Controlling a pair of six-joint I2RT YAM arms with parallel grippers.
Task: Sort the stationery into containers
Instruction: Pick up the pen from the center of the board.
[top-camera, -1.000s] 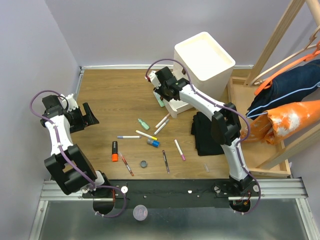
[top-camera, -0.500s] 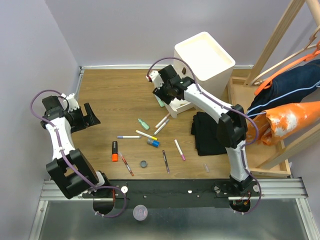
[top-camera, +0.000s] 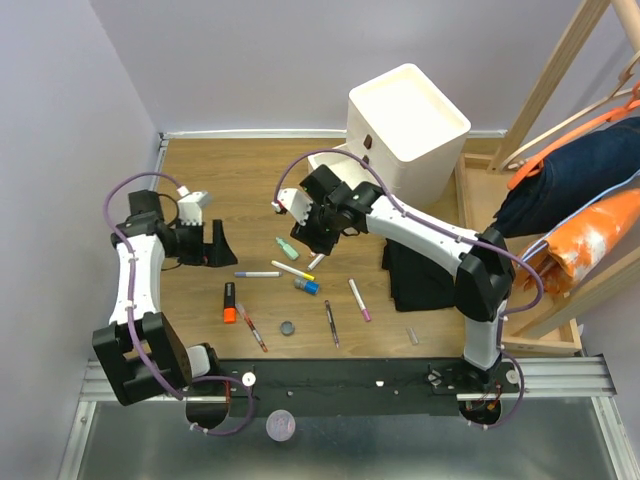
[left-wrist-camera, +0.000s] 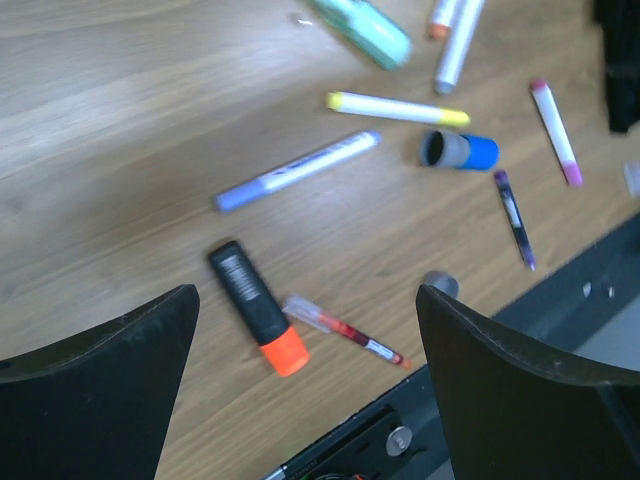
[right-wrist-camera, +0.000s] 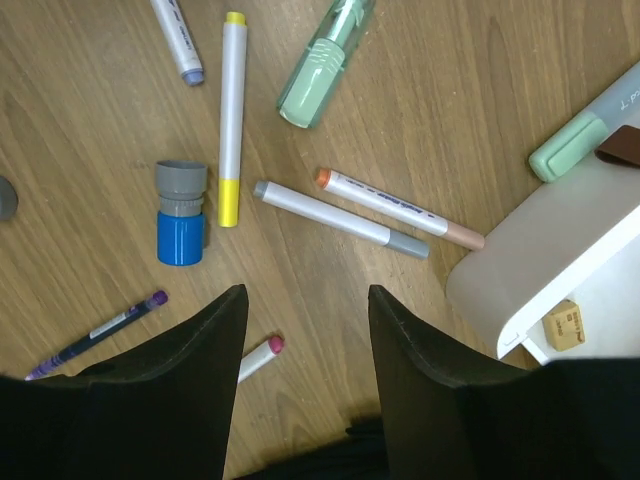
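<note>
Top external view: both arms reach over the wooden surface (top-camera: 215, 170); loose stationery lies between them, and the white cabinet (top-camera: 408, 125) stands at the far side.
Left gripper (top-camera: 213, 245): jaws spread wide, holding nothing, hanging above the orange highlighter (left-wrist-camera: 258, 320).
Right gripper (top-camera: 312, 232): jaws parted, holding nothing, above the markers just beside the open drawer (right-wrist-camera: 560, 265).
Stationery sorted: a small eraser (right-wrist-camera: 565, 326) lies in the drawer. A pale-green-capped marker (right-wrist-camera: 570, 148) is at its rim; whether it lies inside or on the edge cannot be told.
Stationery loose: most pieces, among them the pale-green highlighter (right-wrist-camera: 325, 65), the yellow-ended pen (right-wrist-camera: 232, 115) and the blue-and-grey cap (right-wrist-camera: 182, 225). The task looks early.
Risk, double grasp: the orange-tipped marker (right-wrist-camera: 400, 210) and grey-tipped marker (right-wrist-camera: 335, 218) lie nearly parallel and close together. Closing there could catch both, or pinch one and flick the other away.
Risk, drawer strike: those markers end near the drawer front, so a descending finger could hit or push it.
Risk, rolling: thin round barrels on smooth wood may roll away from a one-sided touch.
Risk, dragged neighbour: the red pen (left-wrist-camera: 345, 332) ends just beside the orange highlighter's cap, so the wide left jaws could sweep it along.
Risk, arm clash: both grippers face the same cluster, so reaching together could bring them into contact.
</note>
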